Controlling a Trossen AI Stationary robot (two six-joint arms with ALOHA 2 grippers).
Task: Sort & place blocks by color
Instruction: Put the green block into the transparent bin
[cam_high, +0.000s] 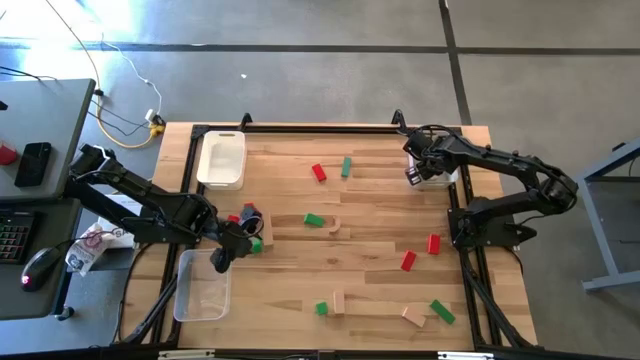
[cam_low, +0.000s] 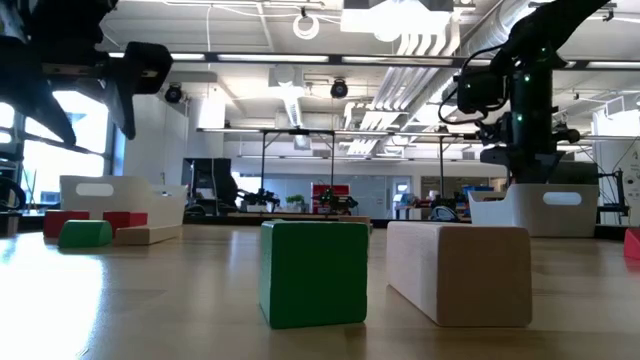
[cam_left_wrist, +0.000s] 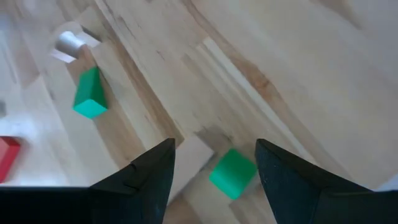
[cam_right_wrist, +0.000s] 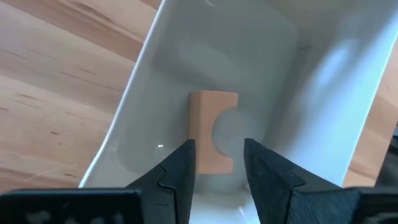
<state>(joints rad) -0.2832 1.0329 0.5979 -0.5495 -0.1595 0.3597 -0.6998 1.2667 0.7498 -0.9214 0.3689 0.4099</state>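
Small red, green and plain wood blocks lie scattered on the table. My left gripper (cam_high: 226, 254) (cam_left_wrist: 214, 144) hangs open near the table's left side, above a green block (cam_left_wrist: 233, 173) (cam_high: 258, 244) that lies next to a wood block (cam_left_wrist: 193, 155). Another green block (cam_left_wrist: 89, 94) lies farther off. My right gripper (cam_high: 414, 171) (cam_right_wrist: 219, 142) is open over a white tray (cam_right_wrist: 311, 93) (cam_high: 440, 180) at the table's far right. A wood block with a half-round notch (cam_right_wrist: 208, 127) lies flat on that tray's floor; the fingers stand above it.
A white tray (cam_high: 221, 160) sits at the far left and a clear tray (cam_high: 200, 286) at the near left. Loose blocks include red (cam_high: 318, 172), green (cam_high: 314, 220), red (cam_high: 433, 243) and wood (cam_high: 413, 316). In the low view, a green block (cam_low: 313, 272) and a wood block (cam_low: 458, 272) stand close.
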